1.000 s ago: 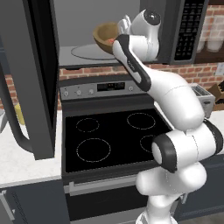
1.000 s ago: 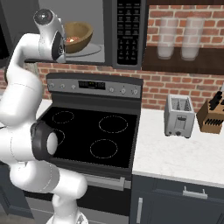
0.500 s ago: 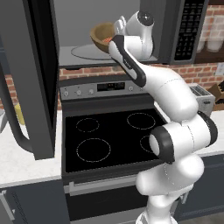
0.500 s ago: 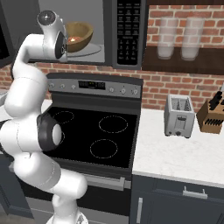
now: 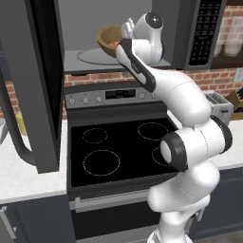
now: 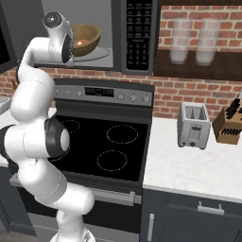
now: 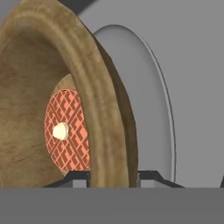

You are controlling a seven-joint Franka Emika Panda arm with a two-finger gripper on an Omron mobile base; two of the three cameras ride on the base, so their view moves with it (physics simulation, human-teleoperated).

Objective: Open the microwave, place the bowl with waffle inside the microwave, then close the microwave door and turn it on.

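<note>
Inside the microwave (image 6: 124, 35), the bowl (image 7: 94, 109) is clamped by its rim in the tool (image 7: 111, 177), keeping the waffle (image 7: 66, 131) over the turntable (image 5: 95, 56).

Two base views behind the arm, sharing stove (image 5: 118, 152) and microwave (image 6: 94, 33) (opposite sides), hand view close against bowl (image 7: 52, 87)

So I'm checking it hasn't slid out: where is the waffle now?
The waffle lies in the wooden bowl, which the gripper holds by its rim inside the open microwave, over the glass turntable, above the stove.
</note>
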